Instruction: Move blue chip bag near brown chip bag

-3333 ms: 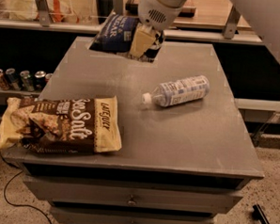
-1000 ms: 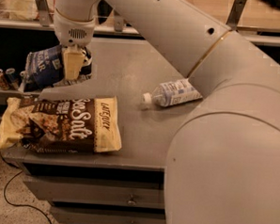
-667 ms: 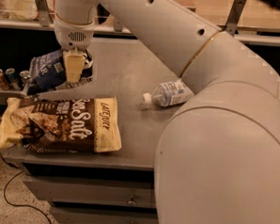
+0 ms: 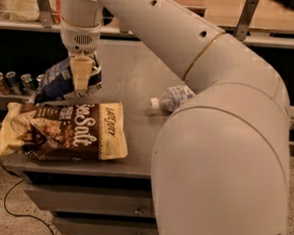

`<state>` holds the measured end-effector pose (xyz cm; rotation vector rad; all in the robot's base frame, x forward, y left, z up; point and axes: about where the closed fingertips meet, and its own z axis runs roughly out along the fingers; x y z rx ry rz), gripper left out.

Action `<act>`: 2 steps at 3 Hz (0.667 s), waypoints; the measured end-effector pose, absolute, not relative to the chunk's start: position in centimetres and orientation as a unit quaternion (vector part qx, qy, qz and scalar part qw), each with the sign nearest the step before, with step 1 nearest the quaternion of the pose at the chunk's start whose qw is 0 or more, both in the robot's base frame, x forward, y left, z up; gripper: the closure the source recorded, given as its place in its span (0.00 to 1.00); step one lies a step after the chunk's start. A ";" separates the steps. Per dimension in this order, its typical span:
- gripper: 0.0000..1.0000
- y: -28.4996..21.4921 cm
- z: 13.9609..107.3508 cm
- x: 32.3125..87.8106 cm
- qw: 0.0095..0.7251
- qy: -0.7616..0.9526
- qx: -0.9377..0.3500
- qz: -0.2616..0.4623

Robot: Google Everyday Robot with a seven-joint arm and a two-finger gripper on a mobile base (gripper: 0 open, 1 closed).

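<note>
The small navy-blue chip bag is at my gripper, which is opening to release it at the table's left side. The bag's lower edge is just above the far edge of the brown chip bag; I cannot tell if they touch. The brown bag lies flat at the front left of the grey table, with white "Sea Salt" lettering and cream-yellow ends. My arm reaches in from the right and fills much of the view.
A clear plastic bottle lies on its side mid-table, partly hidden by my arm. Several cans stand on a lower shelf to the left. A shelf rail runs behind the table. Drawers sit under the tabletop.
My gripper has carried the blue bag from the table's far middle to the left side and lowered it toward the brown bag. The brown bag and bottle have not moved.
</note>
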<state>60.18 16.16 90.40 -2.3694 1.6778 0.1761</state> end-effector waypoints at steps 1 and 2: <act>0.00 16.1 90.2 60.4 0.111 0.573 -0.810 0.062; 0.00 16.2 90.1 60.7 0.107 0.571 -0.812 0.064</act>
